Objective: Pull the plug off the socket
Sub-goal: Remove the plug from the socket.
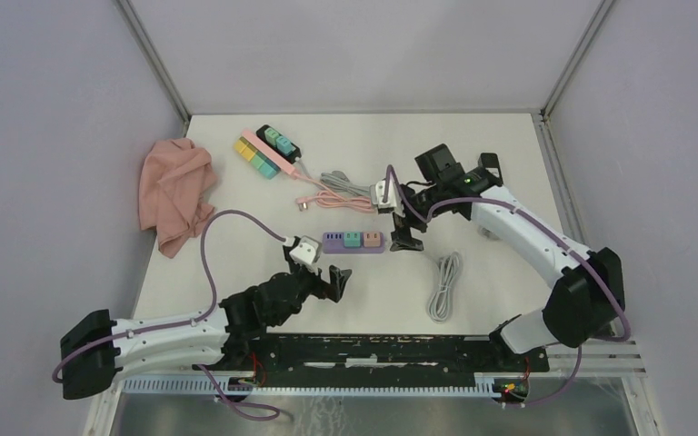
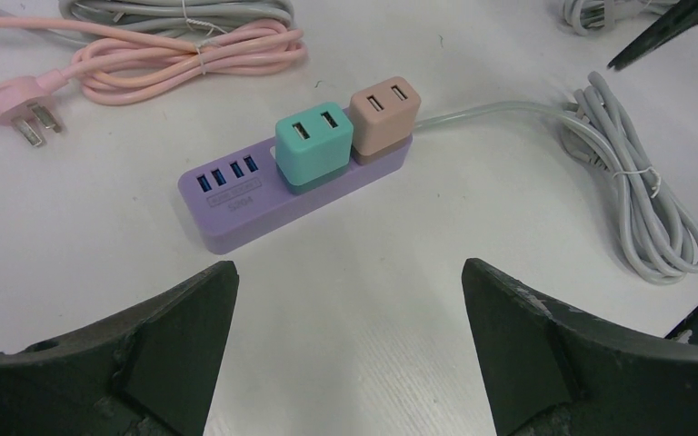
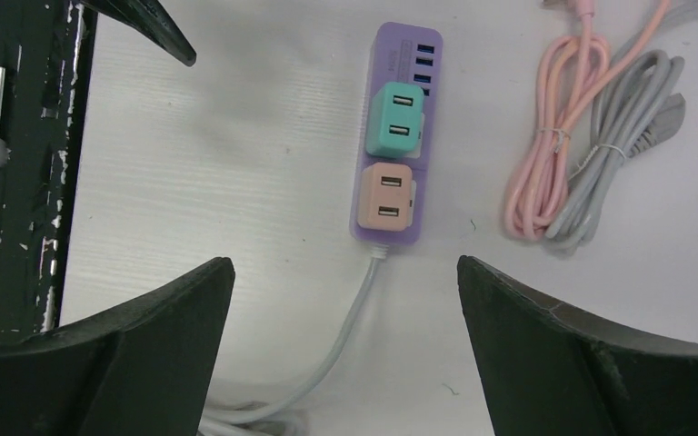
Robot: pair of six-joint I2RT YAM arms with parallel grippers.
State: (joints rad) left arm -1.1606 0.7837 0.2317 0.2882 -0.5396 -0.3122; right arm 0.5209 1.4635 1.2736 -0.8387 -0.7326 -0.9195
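A purple power strip (image 1: 353, 242) lies mid-table with a teal plug (image 1: 352, 238) and a tan plug (image 1: 372, 238) seated in it. In the left wrist view the strip (image 2: 236, 204) carries the teal plug (image 2: 314, 143) and the tan plug (image 2: 383, 113). They also show in the right wrist view: strip (image 3: 400, 54), teal plug (image 3: 394, 119), tan plug (image 3: 385, 196). My left gripper (image 1: 334, 280) is open and empty, just near-left of the strip. My right gripper (image 1: 408, 238) is open and empty, right of the strip's cord end.
The strip's grey cord (image 1: 444, 286) lies coiled to the right. A pink cord (image 1: 327, 195) and a grey cord (image 1: 350, 181) are bundled behind the strip. More power strips (image 1: 266, 152) lie at the back. A pink cloth (image 1: 177, 191) sits at the left.
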